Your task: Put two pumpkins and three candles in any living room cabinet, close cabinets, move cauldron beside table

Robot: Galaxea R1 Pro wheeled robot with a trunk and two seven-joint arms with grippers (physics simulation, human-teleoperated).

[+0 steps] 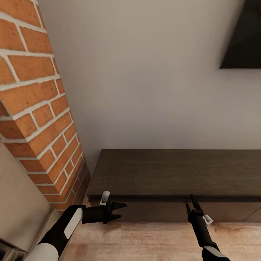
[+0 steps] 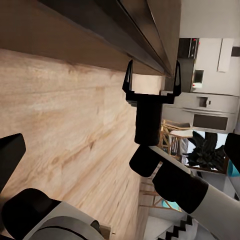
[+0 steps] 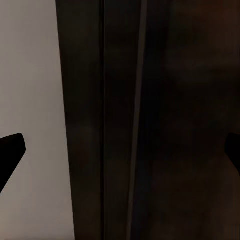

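Observation:
The long dark-brown cabinet point(image 1: 174, 172) stands against the wall straight ahead, its flat fronts point(image 1: 152, 212) looking shut. My left gripper point(image 1: 121, 211) hovers open and empty at the cabinet's left front corner, pointing right. My right gripper point(image 1: 190, 203) is open and empty too, its fingers aimed at the cabinet's top front edge. The left wrist view catches that right gripper point(image 2: 151, 76) with both fingers spread just short of the cabinet edge point(image 2: 125, 30). In the right wrist view the dark cabinet front point(image 3: 150, 120) is very close. Pumpkins, candles, cauldron and table are out of view.
A red brick column point(image 1: 40, 108) rises at the left, close to the cabinet's end. A dark TV point(image 1: 243, 36) hangs on the pale wall above. Wooden floor point(image 1: 145, 243) lies under both arms. A kitchen point(image 2: 210, 75) and a potted plant point(image 2: 205, 152) show far off.

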